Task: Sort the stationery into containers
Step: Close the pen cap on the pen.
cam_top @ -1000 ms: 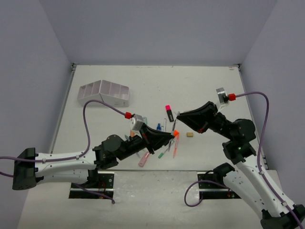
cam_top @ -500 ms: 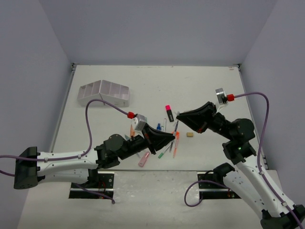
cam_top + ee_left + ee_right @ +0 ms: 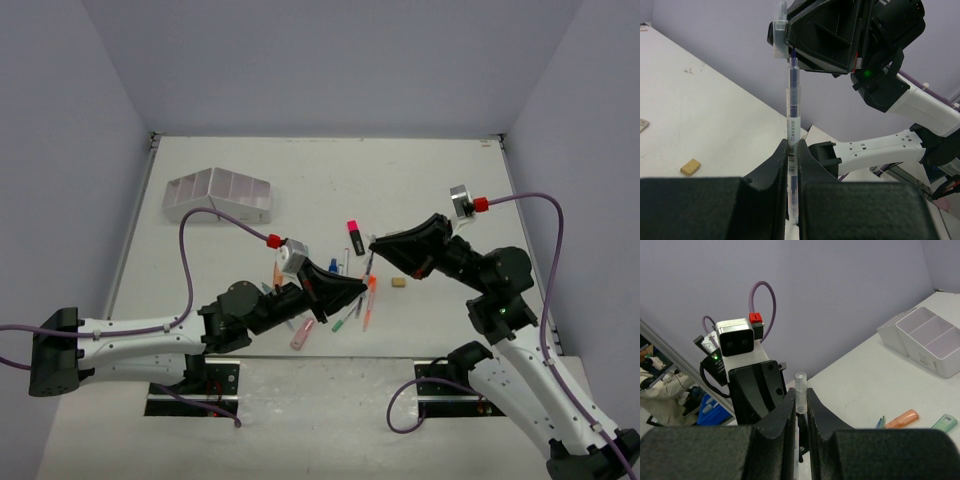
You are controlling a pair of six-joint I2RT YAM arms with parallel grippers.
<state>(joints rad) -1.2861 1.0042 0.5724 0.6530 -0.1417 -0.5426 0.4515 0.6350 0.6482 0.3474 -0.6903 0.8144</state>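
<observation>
Two arms on one item, up in the air over the scatter. The left gripper (image 3: 360,288) has its jaws pinched tight on the barrel of a clear pen (image 3: 792,107), with the printed label facing the left wrist camera. The right gripper (image 3: 374,243) is clamped on the clear cap (image 3: 800,385) at the pen's far end. The pen hangs above the table (image 3: 430,180), strung between the two sets of fingertips, its blue tip right at the cap's mouth (inside it or just out of it, I cannot tell).

There is plenty of clutter below. A pink-and-black highlighter (image 3: 354,236) lies just beyond the right gripper, and a tan eraser (image 3: 399,283) sits near it on the right. An orange marker (image 3: 371,285), a green marker (image 3: 343,322) and a pink marker (image 3: 302,336) lie close by the left gripper. A blue-capped bottle (image 3: 332,266) is partly hidden behind that arm.

The white organiser (image 3: 220,195) sits well apart, far left on the table. The compartments the right wrist camera catches show only bare white floor.
</observation>
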